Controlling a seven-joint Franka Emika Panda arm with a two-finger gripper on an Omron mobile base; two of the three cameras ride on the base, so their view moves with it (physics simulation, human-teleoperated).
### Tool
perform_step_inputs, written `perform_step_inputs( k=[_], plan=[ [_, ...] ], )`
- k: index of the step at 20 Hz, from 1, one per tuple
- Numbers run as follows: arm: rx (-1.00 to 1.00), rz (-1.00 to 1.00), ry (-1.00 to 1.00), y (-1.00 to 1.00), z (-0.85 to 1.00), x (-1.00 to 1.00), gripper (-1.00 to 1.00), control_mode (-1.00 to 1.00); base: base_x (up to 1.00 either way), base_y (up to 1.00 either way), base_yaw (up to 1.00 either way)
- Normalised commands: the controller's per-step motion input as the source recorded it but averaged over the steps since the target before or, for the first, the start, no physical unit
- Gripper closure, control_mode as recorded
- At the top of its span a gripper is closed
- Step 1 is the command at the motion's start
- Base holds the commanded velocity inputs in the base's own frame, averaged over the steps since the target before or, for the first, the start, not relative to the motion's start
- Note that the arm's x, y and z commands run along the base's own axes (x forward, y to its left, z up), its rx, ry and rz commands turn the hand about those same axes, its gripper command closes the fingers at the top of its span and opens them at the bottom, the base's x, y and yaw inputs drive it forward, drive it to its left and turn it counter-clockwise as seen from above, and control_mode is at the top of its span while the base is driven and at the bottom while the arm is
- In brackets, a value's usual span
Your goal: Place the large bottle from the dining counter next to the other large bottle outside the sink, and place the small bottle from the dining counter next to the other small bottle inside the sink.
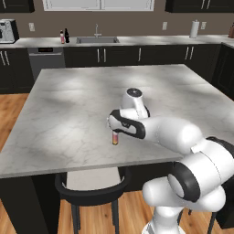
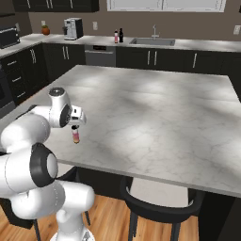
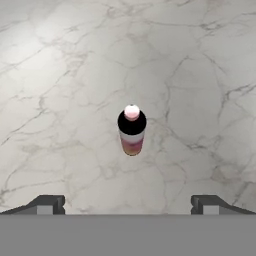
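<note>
left base view: the small bottle [image 1: 115, 137] stands upright on the marble dining bench [image 1: 82, 109], near its front edge, just under the arm's wrist; the tool itself is hidden behind the wrist here. far back on the wall worktop, left of the sink [image 1: 97, 40], a pink-bodied bottle [image 1: 62, 37] and a black bottle [image 1: 67, 35] stand side by side. a dark stool [image 1: 91, 189] sits under the bench's front edge.

right base view: the small bottle [image 2: 75, 136] stands upright close to the bench's front edge, directly below the wrist, and apart from it as far as can be told. the pink bottle [image 2: 116, 36] and the black one [image 2: 121, 35] stand together left of the sink [image 2: 153, 41]. a coffee machine [image 2: 72, 28] stands further left on the worktop.

hand view: looking straight down, the small bottle [image 3: 132, 130] is seen from above, pale pink cap uppermost with a dark ring around it, orange-pink body below, on bare marble. the tool [image 3: 128, 205] has its two tips spread wide, one at each side, holding nothing, well above the bottle.
</note>
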Motion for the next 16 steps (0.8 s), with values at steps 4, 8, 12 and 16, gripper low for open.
perform_step_inputs(
  k=[4,8,12,16],
  plan=[
    [0.0,0.0,0.0,0.03,-0.11,0.23,-1.0,-1.0,0.0,0.0,0.0],
    [0.0,0.0,0.0,0.02,-0.11,0.25,-1.0,-1.0,0.0,0.0,0.0],
    [0.01,0.0,0.0,0.0,-0.09,0.22,-1.0,-1.0,0.0,0.0,0.0],
    [0.01,0.0,0.0,0.02,-0.08,0.17,-1.0,-1.0,0.0,0.0,0.0]
  ],
)
